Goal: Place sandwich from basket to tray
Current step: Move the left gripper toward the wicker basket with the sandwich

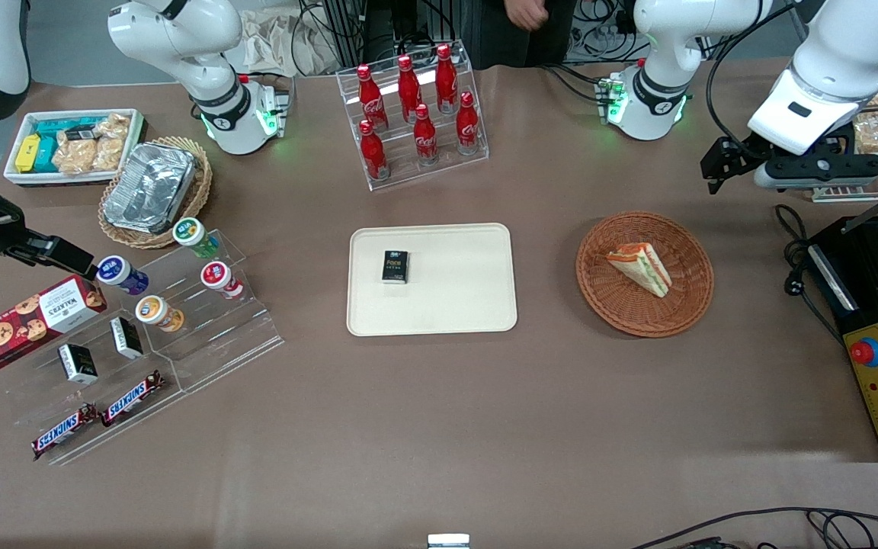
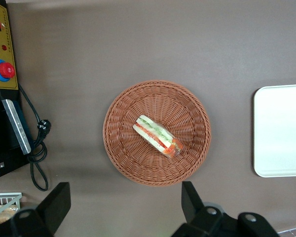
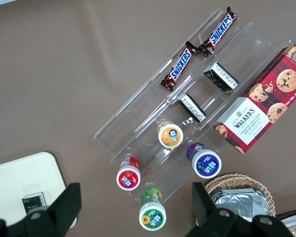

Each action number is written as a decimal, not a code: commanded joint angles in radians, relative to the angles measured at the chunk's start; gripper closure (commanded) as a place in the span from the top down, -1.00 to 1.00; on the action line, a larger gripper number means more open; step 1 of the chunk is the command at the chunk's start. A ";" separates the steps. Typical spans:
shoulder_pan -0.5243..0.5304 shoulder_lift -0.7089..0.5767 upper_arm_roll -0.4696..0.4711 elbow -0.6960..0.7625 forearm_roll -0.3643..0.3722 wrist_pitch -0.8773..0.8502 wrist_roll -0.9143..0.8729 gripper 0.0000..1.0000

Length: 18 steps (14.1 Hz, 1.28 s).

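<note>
In the front view, the sandwich [image 1: 641, 268] lies in the reddish-brown wicker basket [image 1: 644, 274] at right of centre, its long axis running diagonally from upper left to lower right of the frame. The cream tray [image 1: 432, 279] sits at centre, just beside the basket, with only a small black packet [image 1: 395, 267] on it. The left gripper [image 1: 716, 169] hangs at upper right, raised above the table, farther from the camera than the basket and toward the working arm's end; the sandwich lies below it and nearer the camera.

In the left wrist view, both fingers [image 2: 192, 197] stand wide apart with nothing between them. The sandwich [image 2: 158, 136] is in the middle of the basket [image 2: 157, 132], its long axis slanted against the line joining the fingers, so a wrist turn looks needed. The tray's [image 2: 281, 131] edge shows too.

The right wrist view shows only snack racks, a tray corner and another basket with a foil container.
</note>
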 commanded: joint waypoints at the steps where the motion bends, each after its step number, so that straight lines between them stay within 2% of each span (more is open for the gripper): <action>1: 0.013 -0.021 -0.002 -0.019 0.000 0.016 0.022 1.00; 5: 0.013 -0.018 -0.002 -0.008 -0.006 0.019 0.016 1.00; 9: 0.019 -0.012 0.013 -0.008 -0.070 0.020 -0.037 1.00; 16: 0.005 0.025 0.002 -0.003 -0.072 0.031 -0.572 1.00; 18: 0.005 0.039 0.001 -0.005 -0.080 0.034 -0.652 1.00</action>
